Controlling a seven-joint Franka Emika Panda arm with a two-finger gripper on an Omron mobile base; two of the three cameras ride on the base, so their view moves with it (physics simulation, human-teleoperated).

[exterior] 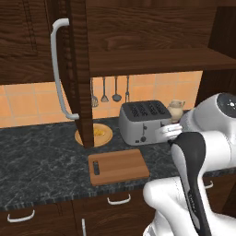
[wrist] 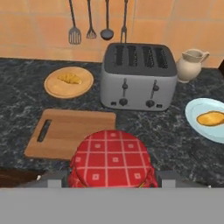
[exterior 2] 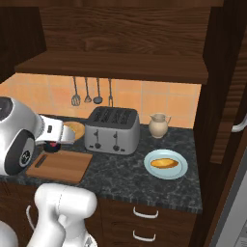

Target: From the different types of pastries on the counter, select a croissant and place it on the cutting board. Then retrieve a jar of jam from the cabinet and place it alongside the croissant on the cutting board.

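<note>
My gripper point(wrist: 111, 178) is shut on the jar of jam point(wrist: 111, 159), whose red checked lid sits low in the hand view. In the right base view the gripper point(exterior 2: 51, 144) holds the jar point(exterior 2: 52, 147) just above the far left end of the cutting board point(exterior 2: 60, 165). The wooden board point(wrist: 74, 131) lies bare on the dark counter point(exterior: 41, 161), slot handle to the left. The croissant point(wrist: 70, 78) lies on the round tan dish point(wrist: 54, 89) behind the board. An oval pastry point(wrist: 211, 118) rests on a pale blue plate point(wrist: 194, 109) at the right.
A grey toaster point(wrist: 138, 76) stands behind the board, with a beige jug point(wrist: 190, 65) to its right. Utensils point(wrist: 89, 24) hang on the tiled wall. The cabinet door point(exterior: 76, 69) stands open over the counter, its grey bar handle point(exterior: 57, 69) facing me and partly hiding the dish point(exterior: 103, 136).
</note>
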